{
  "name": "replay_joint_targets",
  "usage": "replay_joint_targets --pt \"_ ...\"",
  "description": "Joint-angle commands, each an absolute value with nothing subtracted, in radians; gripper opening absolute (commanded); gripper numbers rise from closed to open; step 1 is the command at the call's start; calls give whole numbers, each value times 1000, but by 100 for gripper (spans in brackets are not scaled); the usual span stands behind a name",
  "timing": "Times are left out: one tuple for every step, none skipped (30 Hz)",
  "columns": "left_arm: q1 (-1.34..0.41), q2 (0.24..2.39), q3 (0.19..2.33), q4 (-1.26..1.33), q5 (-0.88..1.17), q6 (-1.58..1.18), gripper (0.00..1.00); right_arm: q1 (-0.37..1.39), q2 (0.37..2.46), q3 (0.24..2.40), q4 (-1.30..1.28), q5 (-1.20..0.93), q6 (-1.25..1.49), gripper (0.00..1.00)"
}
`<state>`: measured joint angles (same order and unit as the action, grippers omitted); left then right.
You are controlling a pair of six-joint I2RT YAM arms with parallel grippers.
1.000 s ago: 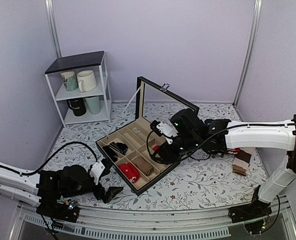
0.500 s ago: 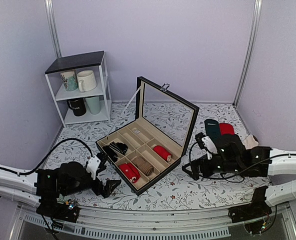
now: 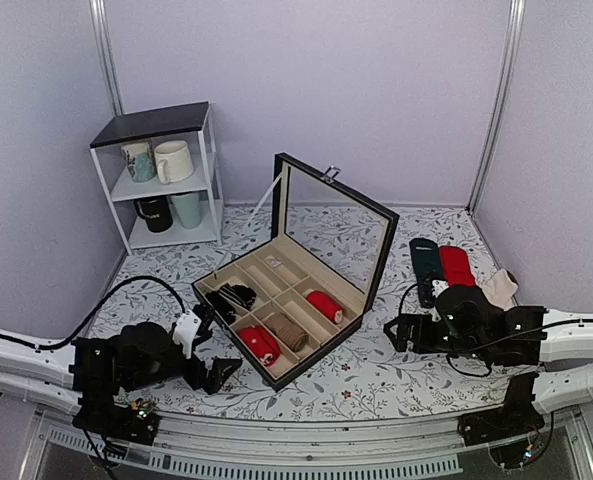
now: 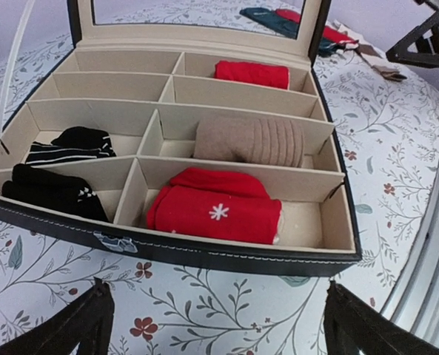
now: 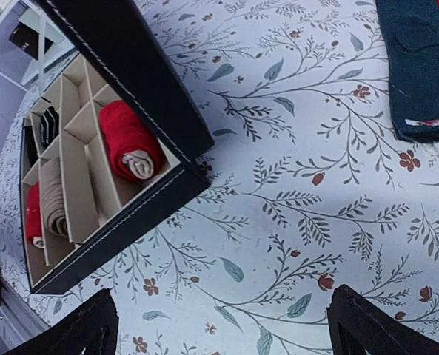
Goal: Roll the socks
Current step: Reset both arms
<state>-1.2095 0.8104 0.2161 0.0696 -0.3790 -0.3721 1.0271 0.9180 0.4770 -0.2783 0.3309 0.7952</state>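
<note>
Top view: we see a black box (image 3: 381,262) with its lid up. It sits on a table (image 3: 376,385) with a flower cloth.
The socks (image 3: 324,305): we find them rolled up inside the box. They are in the corner slot next to the lid, on the right arm's side. Nothing is touching them.
Socks up close: from the right wrist we see a red roll (image 5: 130,140) with a beige end showing. From the left wrist we see its red side (image 4: 252,74).
Snowflake sock (image 4: 215,211): a red roll in the box's front row, the row farthest from the lid.
Tan sock (image 4: 252,140): a roll in the slot just behind the snowflake sock.
Black socks (image 4: 52,188): in the front slot next to the snowflake sock. A black striped sock (image 4: 67,144) lies in the slot behind them.
Green sock (image 3: 426,260): flat on the table, to the right of the box. A plain red sock (image 3: 456,265) lies just beside it.
Shelf (image 3: 161,175): far to the left of the box and behind it, with mugs on it.
Left gripper (image 3: 214,345): low, in front of the box, facing it. We see its jaws wide apart and holding nothing.
Right gripper (image 3: 408,315): low, to the right of the box, near the green sock. We see its jaws wide apart too, with only the cloth between them.
</note>
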Motion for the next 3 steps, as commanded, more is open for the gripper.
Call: replay_joint_targets --pt "-1193 825 224 69 -380 -382 99 1028 965 496 -298 403 821 100" --pt "-1193 826 226 68 -379 -382 99 1028 972 497 -298 410 817 100" --pt "-1193 827 226 68 -380 -382 99 1028 978 498 -298 418 814 100"
